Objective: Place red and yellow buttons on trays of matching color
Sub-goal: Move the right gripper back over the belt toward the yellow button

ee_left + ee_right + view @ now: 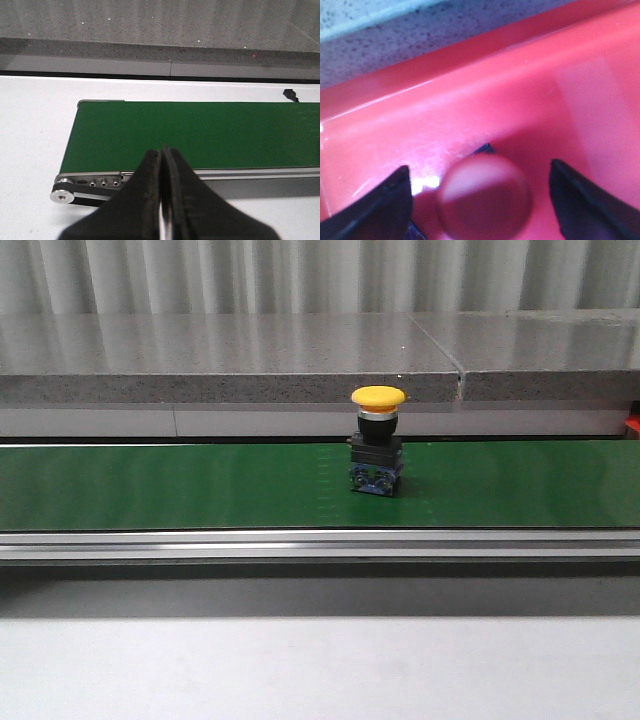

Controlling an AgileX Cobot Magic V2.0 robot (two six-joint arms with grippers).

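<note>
**Front view: one yellow button upright on the belt**

Front view shows a single yellow button (377, 453) standing on the green belt (180, 485), a little right of the middle. Its long axis is vertical: the yellow mushroom cap points up, the black body sits under it, and the blue contact block rests on the belt. A grey stone ledge (220, 360) runs behind the belt. At the far right edge a sliver of red shows, too small to identify. Neither arm appears in this view.

Left wrist view shows the belt's end with its roller (62, 193), lying on a white table (35, 130). The left gripper (162, 200) hangs above the near edge of the belt, its two fingers pressed together with nothing between them. The yellow button is out of this view.

Right wrist view alone shows the red tray (530, 95) and one red button (484, 197). The button sits inside the tray, cap up toward the camera, blurred by closeness. The right gripper (482, 200) has its fingers (580, 200) spread wide on either side of the cap, not touching it.

Count: one yellow button, one red button, one tray in sight.
</note>
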